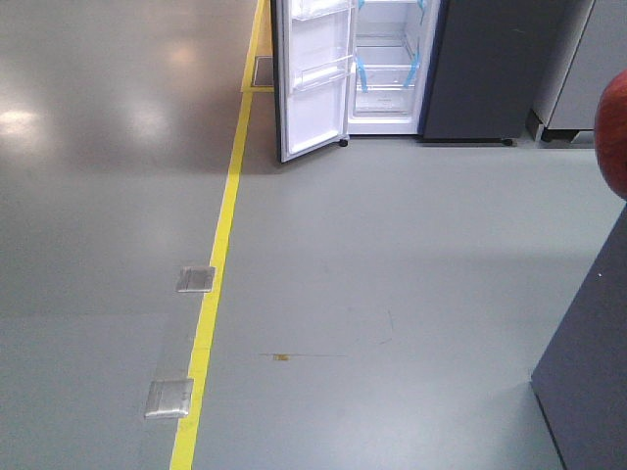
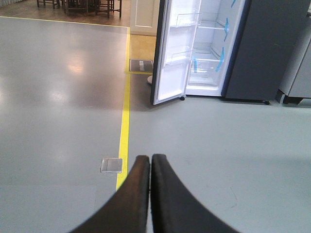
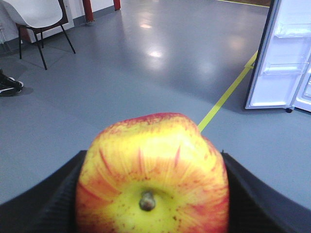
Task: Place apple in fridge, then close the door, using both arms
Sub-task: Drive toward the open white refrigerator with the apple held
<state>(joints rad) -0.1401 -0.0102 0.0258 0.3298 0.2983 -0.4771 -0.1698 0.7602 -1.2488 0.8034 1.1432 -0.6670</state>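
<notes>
A wide, glossy grey-green floor [image 1: 392, 245] fills the room and shows soft reflections of ceiling lights. At its far side stands a tall fridge [image 1: 490, 69], dark grey-blue outside and white inside, with blue tape strips [image 1: 362, 76] on its white shelves. The fridge door [image 1: 313, 88] stands swung open to the left, so its white liner and clear shelf bins are visible. A dark grey cabinet side [image 1: 588, 372] rises at the near right edge of the front view. A yellow floor line [image 1: 220, 255] runs from the foreground towards the door's foot. A white chair [image 3: 39, 14] on thin black legs stands well apart, in a far corner. Two small metal floor plates [image 1: 196, 279] lie just beside the yellow line. The left gripper [image 2: 149, 162] has its two black fingers pressed together, holding nothing, and points towards the fridge. The right gripper [image 3: 153, 194] clamps the apple [image 3: 153, 174], which is red and yellow with its stem facing the camera, well short of the fridge.
</notes>
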